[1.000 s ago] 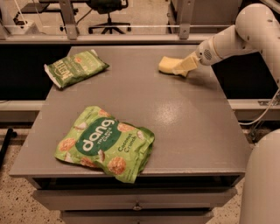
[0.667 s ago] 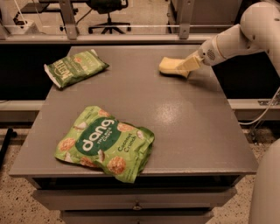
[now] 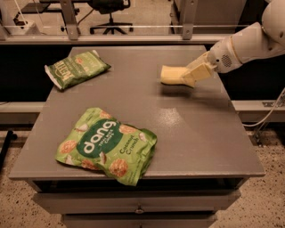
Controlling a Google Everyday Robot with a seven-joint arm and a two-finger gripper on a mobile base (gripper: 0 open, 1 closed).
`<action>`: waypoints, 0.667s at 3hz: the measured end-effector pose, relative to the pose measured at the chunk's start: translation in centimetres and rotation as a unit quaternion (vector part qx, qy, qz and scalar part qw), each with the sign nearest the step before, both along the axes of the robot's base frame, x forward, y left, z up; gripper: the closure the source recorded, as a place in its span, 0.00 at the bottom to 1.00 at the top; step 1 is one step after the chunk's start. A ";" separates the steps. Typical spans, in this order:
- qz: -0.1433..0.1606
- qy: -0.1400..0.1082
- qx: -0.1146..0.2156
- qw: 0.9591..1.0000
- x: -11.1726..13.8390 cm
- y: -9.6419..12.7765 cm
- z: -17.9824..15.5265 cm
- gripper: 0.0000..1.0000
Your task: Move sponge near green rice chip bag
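Observation:
The sponge [image 3: 170, 75], a small pale yellow block, is at the back right of the grey table [image 3: 187, 133], just above the tabletop with a shadow under it. My gripper [image 3: 188, 76] reaches in from the right and is shut on the sponge's right end with its cream-yellow fingers [image 3: 199, 71]. The green rice chip bag [image 3: 107, 146], bright lime green and marked "dang", lies flat near the table's front left edge, well apart from the sponge.
A smaller, darker olive-green bag [image 3: 75, 68] lies at the back left of the table. My white arm [image 3: 249, 44] crosses the table's right back corner. A drawer front [image 3: 138, 202] sits below the table's front edge. An office chair [image 3: 109, 13] stands behind.
My gripper has moved the sponge a little toward the front and left, away from the table's back edge. Both bags have stayed put.

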State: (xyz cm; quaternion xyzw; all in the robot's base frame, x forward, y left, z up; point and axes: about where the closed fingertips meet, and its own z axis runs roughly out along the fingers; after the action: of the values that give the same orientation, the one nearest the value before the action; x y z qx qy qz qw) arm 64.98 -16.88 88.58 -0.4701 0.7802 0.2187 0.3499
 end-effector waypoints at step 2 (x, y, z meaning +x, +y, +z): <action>0.148 0.019 -0.002 0.989 -11.4 7.1 -0.8 1.00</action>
State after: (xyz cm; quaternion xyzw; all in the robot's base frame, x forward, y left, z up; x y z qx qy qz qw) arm 53.58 -9.81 87.82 -0.5770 0.7089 0.2755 0.2978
